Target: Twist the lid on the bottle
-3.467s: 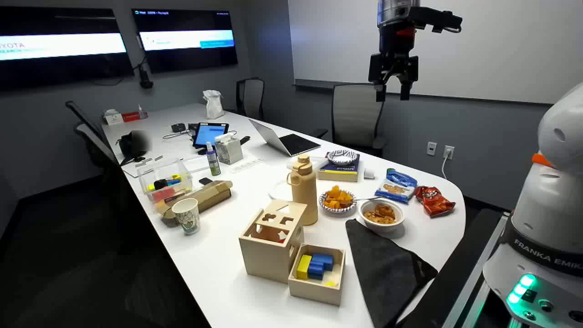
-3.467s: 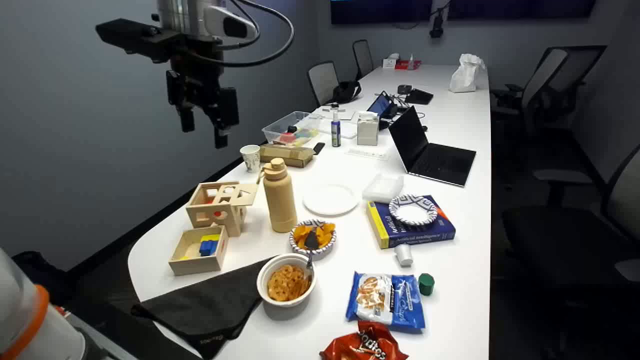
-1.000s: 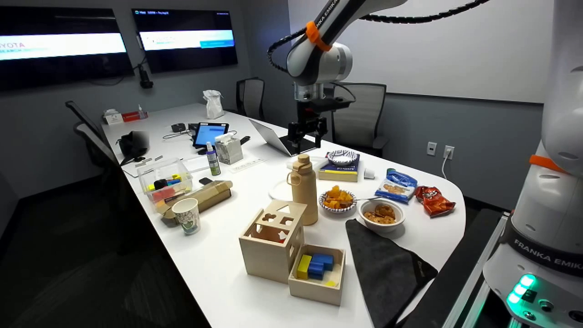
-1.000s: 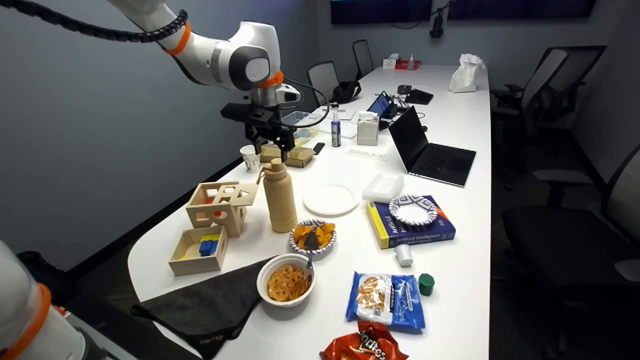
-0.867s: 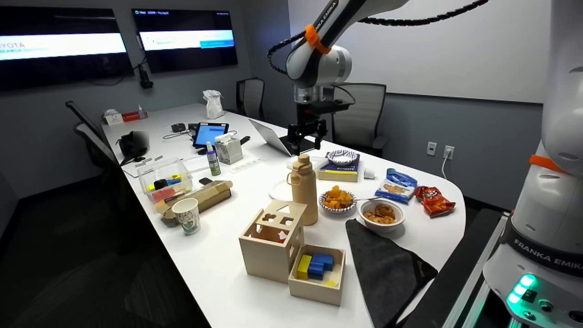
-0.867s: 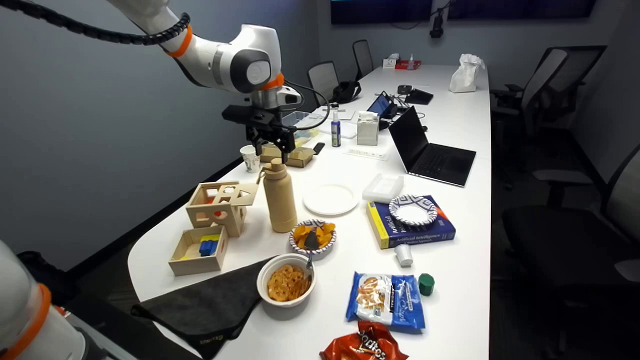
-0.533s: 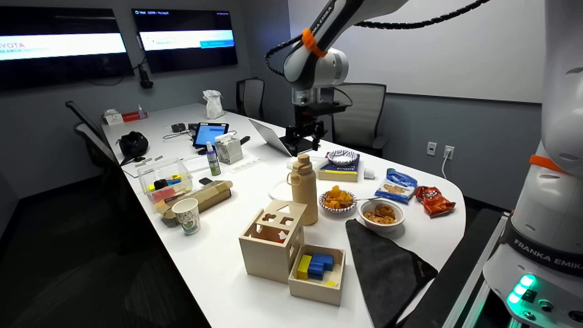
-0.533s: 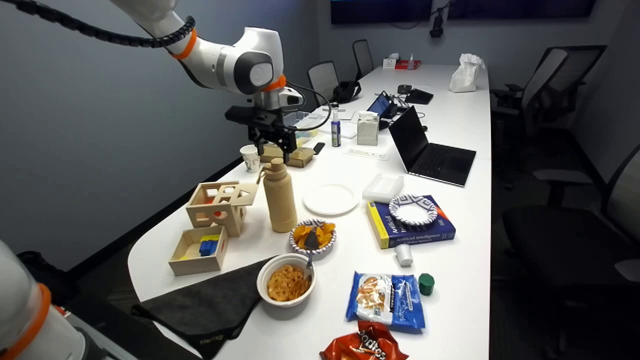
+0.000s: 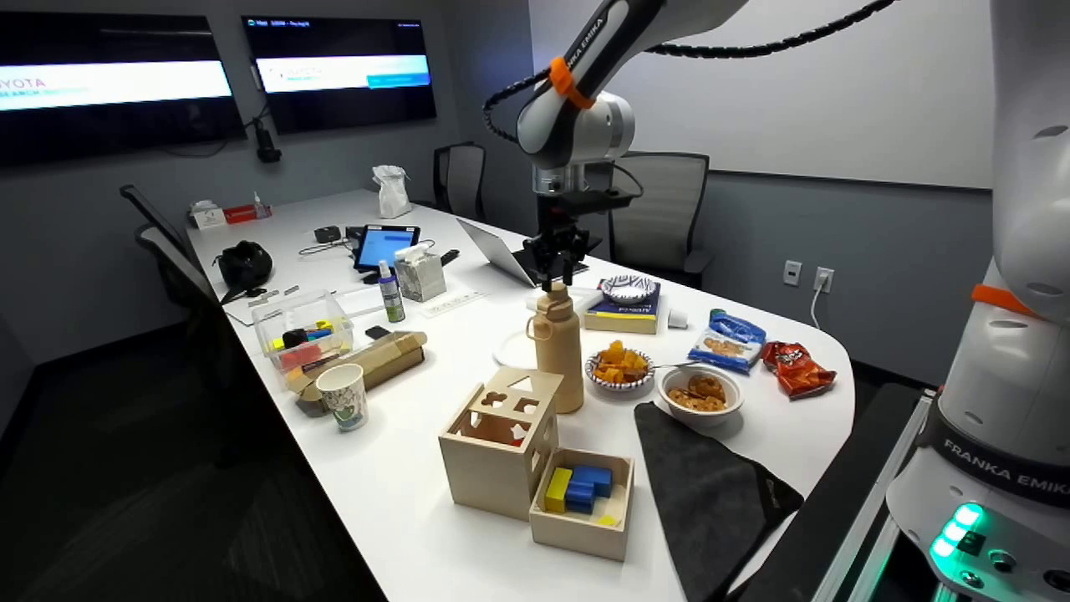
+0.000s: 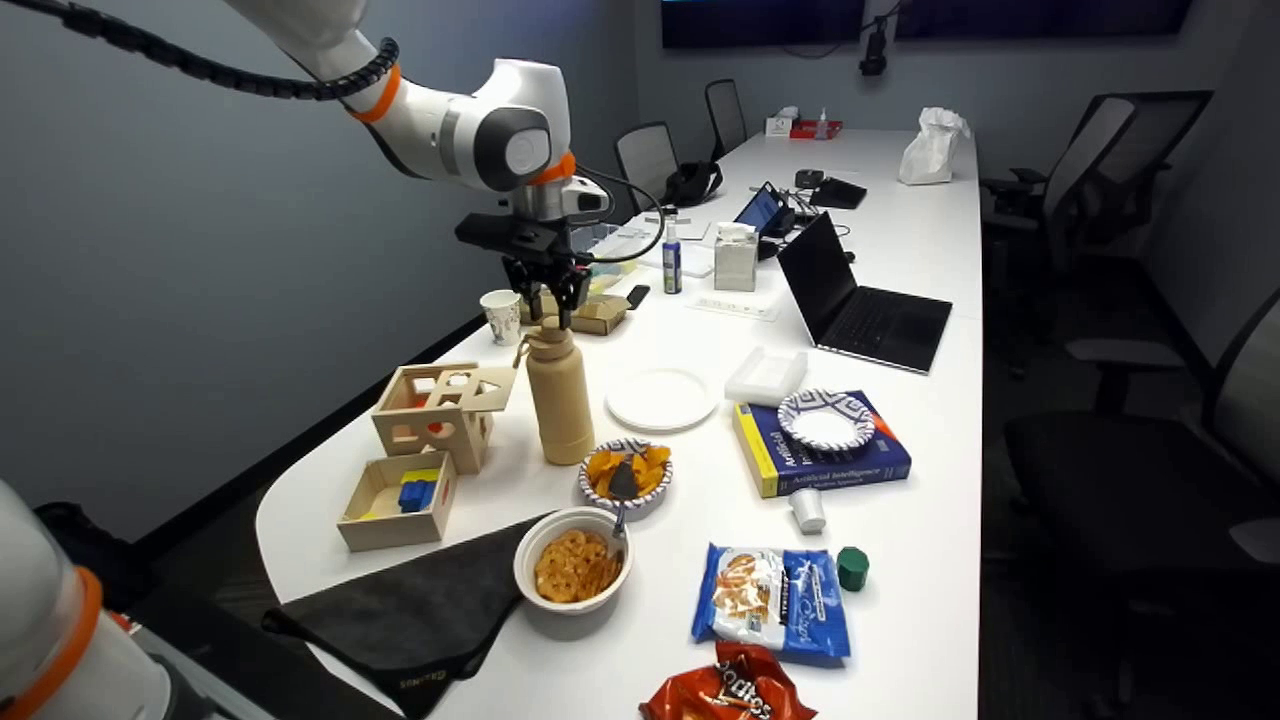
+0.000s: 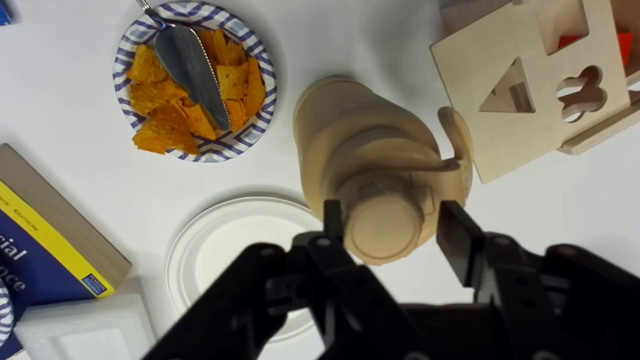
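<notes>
In the wrist view, the gripper has its fingers spread, one on each side of the round tan lid. The lid sits on top of the bottle. The finger toward the white plate looks nearer the lid than the one toward the wooden box. The book says "EDITION" and "PEARSON". In an exterior view, the robot arm reaches down to the bottle from above, with "FRANKA EMIKA" written on it, and a big screen shows the letters "YOTA". In an exterior view, the bottle stands up straight on the table, so its long way points up at the gripper. The tips of the fingers are right by the top of the lid, and it is hard to tell if they touch it. The next move likely needs a little dip, then a squeeze and a turn. The book says "Artificial" and "A Modern Approach", the red bag seems to say "Doritos", and the black cloth has writing too small to read.
</notes>
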Robot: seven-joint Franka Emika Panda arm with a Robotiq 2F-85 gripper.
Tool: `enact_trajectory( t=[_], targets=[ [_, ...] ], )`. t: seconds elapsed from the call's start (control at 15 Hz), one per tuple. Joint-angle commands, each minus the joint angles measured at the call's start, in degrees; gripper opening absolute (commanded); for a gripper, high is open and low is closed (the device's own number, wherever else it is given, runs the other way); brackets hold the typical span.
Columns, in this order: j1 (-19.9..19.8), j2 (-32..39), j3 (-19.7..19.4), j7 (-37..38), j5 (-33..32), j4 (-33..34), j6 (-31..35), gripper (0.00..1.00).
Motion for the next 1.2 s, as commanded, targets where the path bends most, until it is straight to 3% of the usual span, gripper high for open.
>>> enact_trajectory(
  t=[0.0, 0.27, 0.47, 0.73, 0.8, 0.87, 1.0, 1.13],
  targets=[
    [-0.7, 1.8, 0.9, -0.6, 1.5, 1.6, -0.8, 0.21],
    [-0.7, 1.7, 0.7, 0.0, 1.2, 1.9, -0.8, 0.18],
    [-0.6, 1.5, 0.3, 0.1, 0.0, 2.2, -1.0, 0.0],
    [-0.6, 2.3, 0.3, -0.5, -1.1, 3.2, -2.5, 0.0],
    [-0.7, 2.2, 0.2, -0.5, -0.9, 3.2, -2.6, 0.03],
    [-0.8, 2.0, 0.2, -0.6, -0.8, 3.2, -2.8, 0.27],
    [-0.9, 1.2, 0.1, -0.2, -0.8, 2.7, -2.7, 0.3],
    [-0.9, 0.3, -0.1, 0.0, -1.1, 2.1, -2.6, 0.45]
  ],
)
